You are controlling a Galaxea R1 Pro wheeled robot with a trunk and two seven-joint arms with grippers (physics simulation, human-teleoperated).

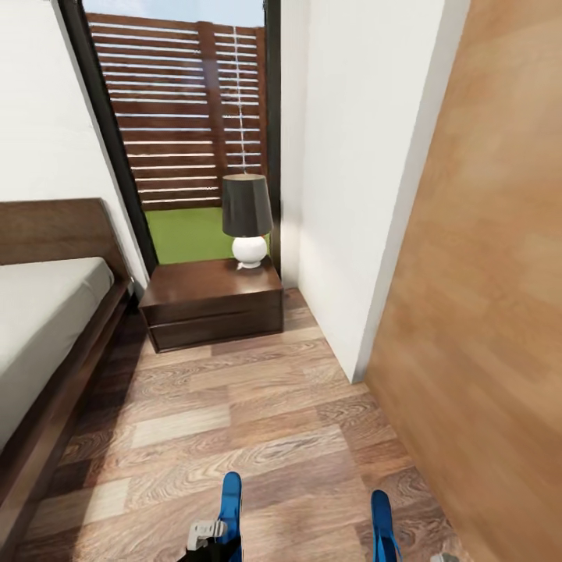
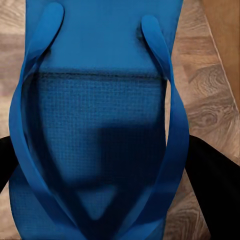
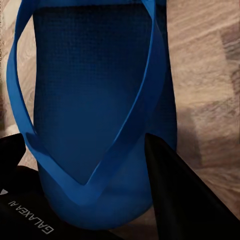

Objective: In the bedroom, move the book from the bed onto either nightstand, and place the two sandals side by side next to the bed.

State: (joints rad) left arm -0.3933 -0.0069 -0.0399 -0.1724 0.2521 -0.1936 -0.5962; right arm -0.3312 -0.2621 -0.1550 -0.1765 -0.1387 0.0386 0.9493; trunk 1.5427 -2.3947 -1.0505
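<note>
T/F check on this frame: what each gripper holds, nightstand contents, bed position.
1. Each gripper is shut on a blue sandal: true. The left gripper holds the left sandal and the right gripper holds the right sandal.
2. The book lies on the nightstand: false. Its top carries only a lamp.
3. The bed is at the left of the head view: true.
4. The lamp shade is white: false. The shade is dark and the round base is white.
5. The floor is carpeted: false. It is wood plank.
</note>
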